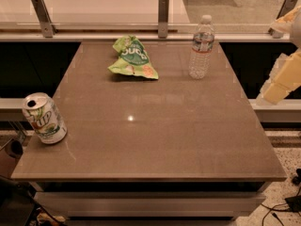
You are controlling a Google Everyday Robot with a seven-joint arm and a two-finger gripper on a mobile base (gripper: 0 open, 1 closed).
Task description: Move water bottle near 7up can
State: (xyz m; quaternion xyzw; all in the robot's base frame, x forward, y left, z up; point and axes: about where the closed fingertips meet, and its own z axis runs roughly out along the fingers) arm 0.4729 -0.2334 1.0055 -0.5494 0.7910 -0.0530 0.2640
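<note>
The water bottle (201, 47) is clear and ribbed with a white cap and stands upright at the far right of the brown table (160, 135). The 7up can (43, 118) is white and green with a silver top and stands upright at the table's near left edge. The two are far apart, at opposite corners of the table. My gripper (281, 79) shows as cream-coloured parts at the right edge of the view, off the table and to the right of the bottle, touching nothing.
A green and white snack bag (133, 58) lies at the far middle of the table, left of the bottle. A white counter with metal posts (163, 16) runs behind the table. Cables lie on the floor at the lower right.
</note>
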